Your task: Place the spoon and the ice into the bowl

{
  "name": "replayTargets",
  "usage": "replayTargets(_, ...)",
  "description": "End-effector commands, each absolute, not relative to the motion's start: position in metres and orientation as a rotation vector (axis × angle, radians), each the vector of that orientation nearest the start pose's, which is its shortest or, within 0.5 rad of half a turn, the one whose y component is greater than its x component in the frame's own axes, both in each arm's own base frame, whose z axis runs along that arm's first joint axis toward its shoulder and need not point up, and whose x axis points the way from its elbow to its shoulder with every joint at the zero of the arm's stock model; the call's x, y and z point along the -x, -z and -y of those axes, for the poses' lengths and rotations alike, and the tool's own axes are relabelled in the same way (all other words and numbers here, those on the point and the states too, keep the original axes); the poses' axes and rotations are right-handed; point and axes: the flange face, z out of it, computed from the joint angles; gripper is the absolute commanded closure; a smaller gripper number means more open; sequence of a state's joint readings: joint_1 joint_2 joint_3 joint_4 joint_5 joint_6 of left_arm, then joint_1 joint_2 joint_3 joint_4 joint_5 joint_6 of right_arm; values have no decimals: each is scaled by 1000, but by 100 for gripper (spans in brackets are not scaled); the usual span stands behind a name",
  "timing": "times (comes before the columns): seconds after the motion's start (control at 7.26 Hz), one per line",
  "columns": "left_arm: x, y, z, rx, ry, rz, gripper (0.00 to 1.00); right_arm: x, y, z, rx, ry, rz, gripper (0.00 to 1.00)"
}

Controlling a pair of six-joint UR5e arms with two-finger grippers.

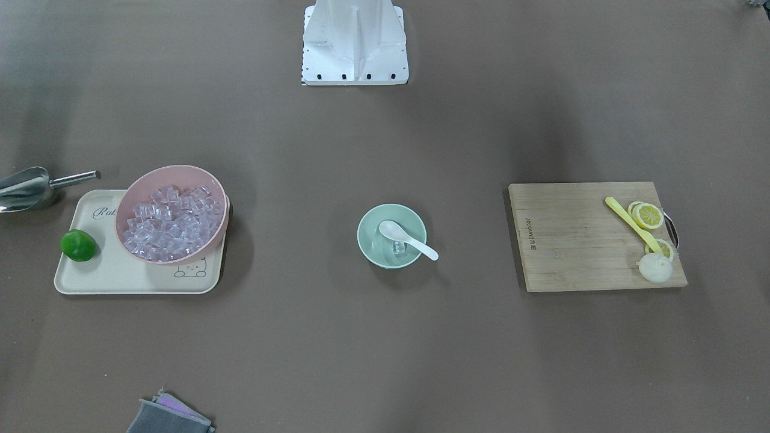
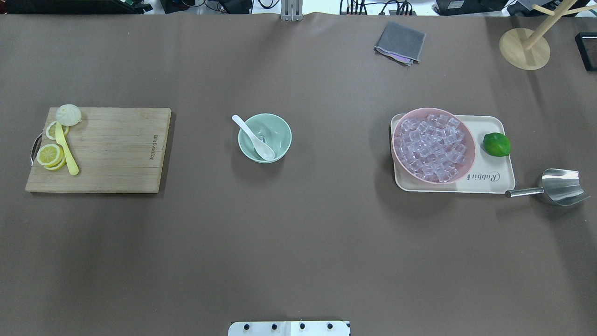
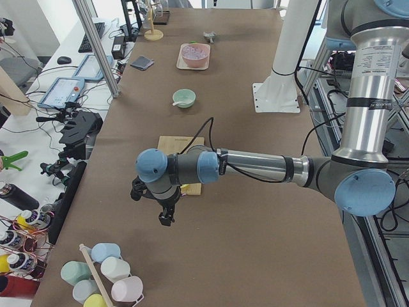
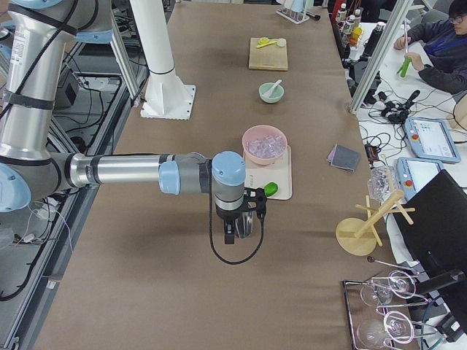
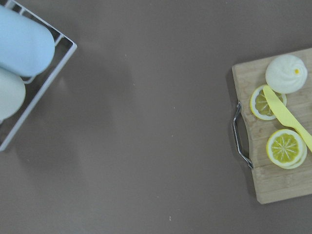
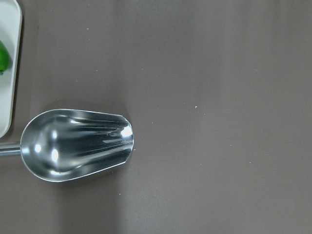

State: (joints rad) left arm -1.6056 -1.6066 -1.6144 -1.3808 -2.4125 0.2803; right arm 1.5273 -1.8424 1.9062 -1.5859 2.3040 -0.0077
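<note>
Spoon (image 1: 408, 238) in bowl (image 1: 363, 234), handle over rim, ice (image 1: 399, 246) inside beside it, left hand (image 3: 165, 217) and right hand (image 4: 230, 235) well away, clearly apart.

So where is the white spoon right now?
Overhead view: the spoon lies in the mint bowl at mid-table, scoop inside, handle over the rim toward the cutting board.

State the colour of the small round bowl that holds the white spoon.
Pale mint green, plain and matte; the small round bowl shows best in the exterior front-facing view.
</note>
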Motion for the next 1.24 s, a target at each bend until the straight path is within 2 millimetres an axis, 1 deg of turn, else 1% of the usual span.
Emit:
replayTargets(0.0, 90, -648, 469, -31, -158, -815, 2, -50, -615, 384, -35, 68, 734, 0)
replayTargets(0.14, 92, -648, 468, -1, -99, -774, 2, -50, -615, 385, -36, 67, 734, 0)
replayTargets(0.28, 94, -631, 469, -4, -37, -762, 2, -50, -615, 385, -37, 67, 734, 0)
replayTargets(0.41, 93, -618, 467, -28, -48, -762, 2, -50, -614, 385, -38, 68, 734, 0)
replayTargets(0.55, 93, -611, 464, -45, -57, -760, 2, -50, -614, 385, -38, 67, 734, 0)
replayTargets(0.83, 92, -618, 459, -32, -53, -764, 2, -49, -613, 385, -39, 69, 736, 0)
replayTargets(0.96, 93, -615, 458, -39, -55, -764, 2, -49, -614, 385, -37, 68, 736, 0)
replayTargets(1.1, 93, -616, 458, -36, -54, -764, 2, -49, -615, 385, -36, 67, 736, 0)
